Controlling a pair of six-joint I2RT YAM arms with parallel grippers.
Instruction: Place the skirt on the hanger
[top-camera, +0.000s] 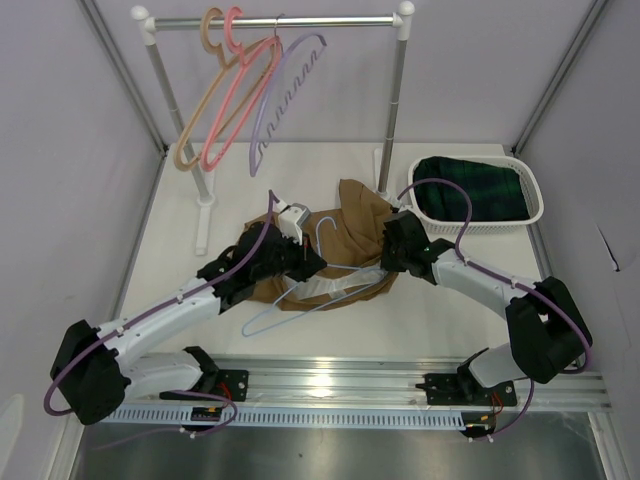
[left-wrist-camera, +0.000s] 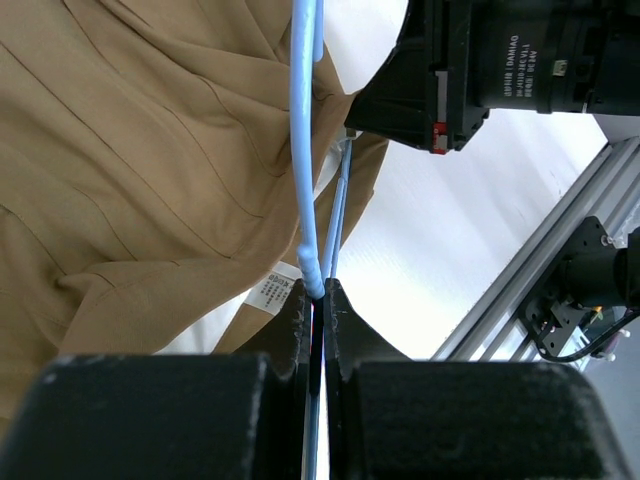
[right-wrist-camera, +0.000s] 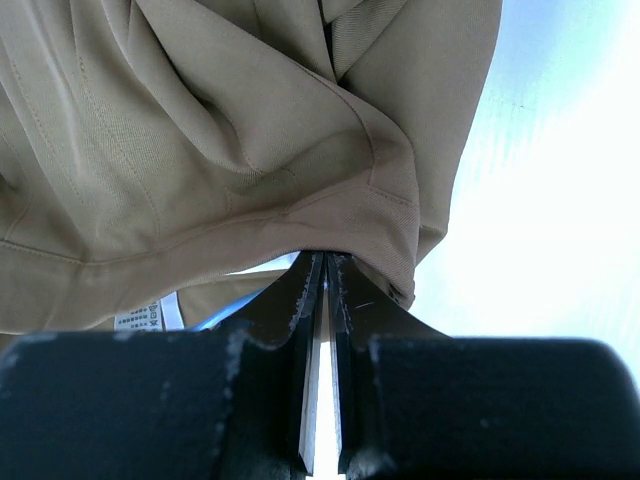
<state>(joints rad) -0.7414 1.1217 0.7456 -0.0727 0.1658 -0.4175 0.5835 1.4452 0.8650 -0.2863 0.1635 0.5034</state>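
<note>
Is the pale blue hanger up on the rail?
No, the hanger is down by the skirt on the table, pinched in the left claw.

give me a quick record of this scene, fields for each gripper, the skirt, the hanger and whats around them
left gripper: shut on the pale blue hanger
right gripper: shut on the skirt at its edge
skirt: tan, crumpled between the two arms
hanger: at the skirt's near edge, off the rack
rack: three other hangers hung on it
basket: white, holds dark green plaid cloth
</note>
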